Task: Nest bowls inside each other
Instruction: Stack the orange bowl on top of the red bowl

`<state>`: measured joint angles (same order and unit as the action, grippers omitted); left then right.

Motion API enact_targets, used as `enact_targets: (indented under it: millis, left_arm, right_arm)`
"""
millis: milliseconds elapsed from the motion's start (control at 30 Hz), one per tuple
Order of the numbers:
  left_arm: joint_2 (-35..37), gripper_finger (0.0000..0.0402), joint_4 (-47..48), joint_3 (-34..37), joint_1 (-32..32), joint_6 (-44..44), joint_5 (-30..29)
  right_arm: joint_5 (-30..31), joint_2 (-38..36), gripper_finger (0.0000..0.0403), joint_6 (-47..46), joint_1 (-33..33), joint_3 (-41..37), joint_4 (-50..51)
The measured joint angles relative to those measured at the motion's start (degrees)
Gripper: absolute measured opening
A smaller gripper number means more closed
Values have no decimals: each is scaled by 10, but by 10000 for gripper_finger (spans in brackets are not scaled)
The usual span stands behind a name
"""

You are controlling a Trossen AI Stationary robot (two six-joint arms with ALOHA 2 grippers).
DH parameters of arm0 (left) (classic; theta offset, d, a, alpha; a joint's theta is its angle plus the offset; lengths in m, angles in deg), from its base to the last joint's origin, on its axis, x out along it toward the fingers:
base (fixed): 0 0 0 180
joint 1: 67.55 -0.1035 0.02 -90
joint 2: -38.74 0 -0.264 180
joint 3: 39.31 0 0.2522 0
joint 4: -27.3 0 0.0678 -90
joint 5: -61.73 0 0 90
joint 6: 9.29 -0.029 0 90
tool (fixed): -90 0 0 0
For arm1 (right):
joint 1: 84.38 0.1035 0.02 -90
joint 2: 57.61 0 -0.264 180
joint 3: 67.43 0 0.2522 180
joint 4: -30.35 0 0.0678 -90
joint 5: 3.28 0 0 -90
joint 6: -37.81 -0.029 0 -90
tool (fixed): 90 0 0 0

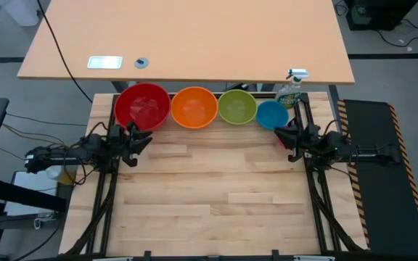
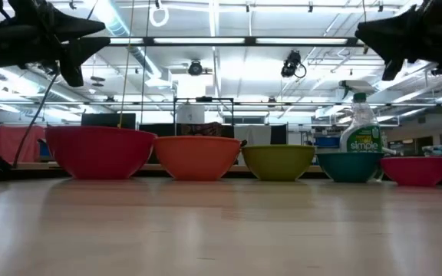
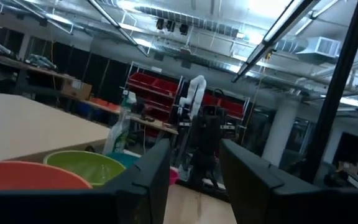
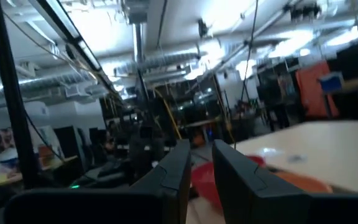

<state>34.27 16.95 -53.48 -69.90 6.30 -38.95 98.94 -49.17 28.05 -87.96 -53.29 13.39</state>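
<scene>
Five bowls stand in a row along the wooden table's far edge, each resting on its base: red (image 1: 142,106), orange (image 1: 194,106), lime green (image 1: 237,106), blue (image 1: 271,114) and magenta (image 2: 417,169). In the high view the magenta bowl is mostly hidden under my right gripper. My left gripper (image 1: 140,138) hangs above the table just near of the red bowl. My right gripper (image 1: 290,136) hangs beside the blue bowl. Both tilt upward, with their fingers close together and nothing between them. In the low view both grippers, left (image 2: 67,46) and right (image 2: 390,38), are high above the bowls.
A clear spray bottle (image 1: 291,90) with a white trigger stands behind the blue bowl at the far right. A tan desk (image 1: 187,40) lies beyond the far edge. The wooden tabletop (image 1: 209,196) stretches bare toward the near edge, with black frame rails at both sides.
</scene>
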Motion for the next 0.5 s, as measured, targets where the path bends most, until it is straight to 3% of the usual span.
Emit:
enact_targets:
  millis: [200,333,500]
  left_arm:
    - [0,141,-17,0,0,-54,-1]
    - [0,141,-40,0,0,-107,-1]
    - [-5,141,-13,0,0,-104,-1]
  right_arm:
    - [9,83,69,29,-28,60,43]
    - [-17,199,60,61,-57,139,83]
    - [-29,357,57,132,-85,239,118]
